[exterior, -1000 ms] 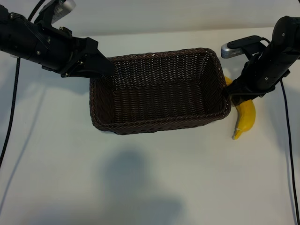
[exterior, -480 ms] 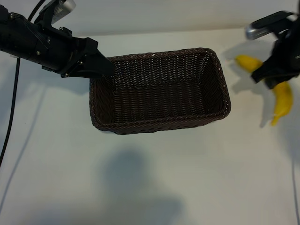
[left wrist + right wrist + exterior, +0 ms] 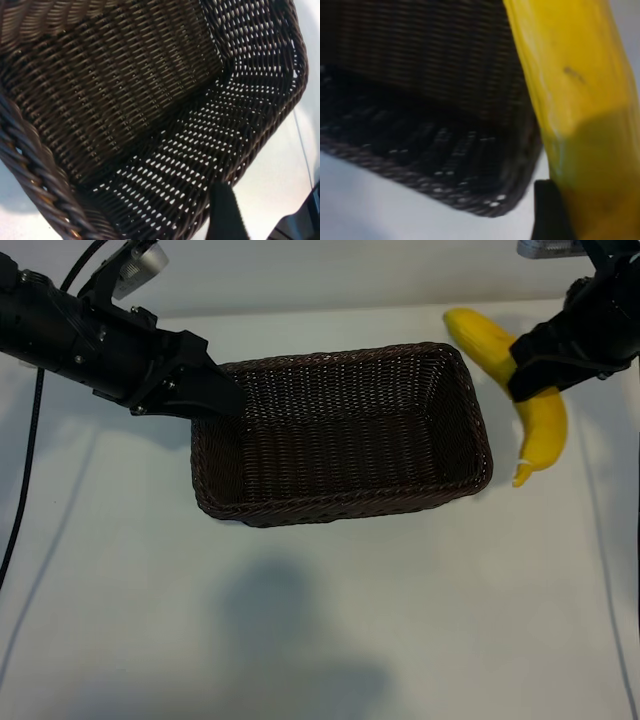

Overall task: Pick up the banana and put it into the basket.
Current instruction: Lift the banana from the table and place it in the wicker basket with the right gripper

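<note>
Exterior view shows your right gripper [image 3: 540, 368], fingers clamped on the banana [image 3: 520, 380], has lifted it off the worktop [image 3: 400, 620] beside the basket [image 3: 340, 502]; carry it over next.

The basket [image 3: 340, 505] is dark brown woven wicker, rough and ribbed, with a thick braided rim and light showing through gaps in its weave. The banana [image 3: 540, 425] has smooth, matt yellow skin with faint brown specks. The table [image 3: 320, 620] is plain white and matt. Both arms look like matt black plastic.
</note>
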Robot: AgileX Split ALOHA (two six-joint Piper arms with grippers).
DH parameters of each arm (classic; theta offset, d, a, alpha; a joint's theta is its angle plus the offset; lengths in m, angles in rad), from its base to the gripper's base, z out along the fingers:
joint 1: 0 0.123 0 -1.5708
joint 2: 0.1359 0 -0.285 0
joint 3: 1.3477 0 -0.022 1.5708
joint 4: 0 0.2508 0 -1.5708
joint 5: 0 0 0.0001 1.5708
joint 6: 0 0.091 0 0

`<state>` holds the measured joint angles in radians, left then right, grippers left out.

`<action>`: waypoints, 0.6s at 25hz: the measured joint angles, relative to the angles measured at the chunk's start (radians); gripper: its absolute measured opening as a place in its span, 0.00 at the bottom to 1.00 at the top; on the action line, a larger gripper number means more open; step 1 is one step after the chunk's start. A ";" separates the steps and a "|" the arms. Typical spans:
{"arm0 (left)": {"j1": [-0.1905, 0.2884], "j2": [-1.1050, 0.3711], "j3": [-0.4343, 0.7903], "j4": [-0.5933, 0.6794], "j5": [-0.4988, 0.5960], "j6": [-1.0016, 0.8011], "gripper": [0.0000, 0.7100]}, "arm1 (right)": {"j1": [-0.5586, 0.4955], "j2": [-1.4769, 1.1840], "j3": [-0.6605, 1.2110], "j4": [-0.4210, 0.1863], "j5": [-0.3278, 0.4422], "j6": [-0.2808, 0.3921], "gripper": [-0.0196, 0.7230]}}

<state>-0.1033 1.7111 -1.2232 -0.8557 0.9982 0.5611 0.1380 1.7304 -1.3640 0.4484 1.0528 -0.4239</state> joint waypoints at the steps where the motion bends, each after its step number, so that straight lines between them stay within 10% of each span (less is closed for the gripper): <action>1: 0.000 0.000 0.000 0.000 0.007 0.000 0.67 | 0.005 -0.002 0.000 0.009 0.003 -0.003 0.60; 15: 0.000 0.000 0.000 0.000 0.045 0.000 0.67 | 0.229 -0.005 -0.099 0.104 -0.068 0.026 0.60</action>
<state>-0.1033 1.7111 -1.2232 -0.8557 1.0429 0.5611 0.3670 1.7256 -1.4633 0.5520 0.9850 -0.3982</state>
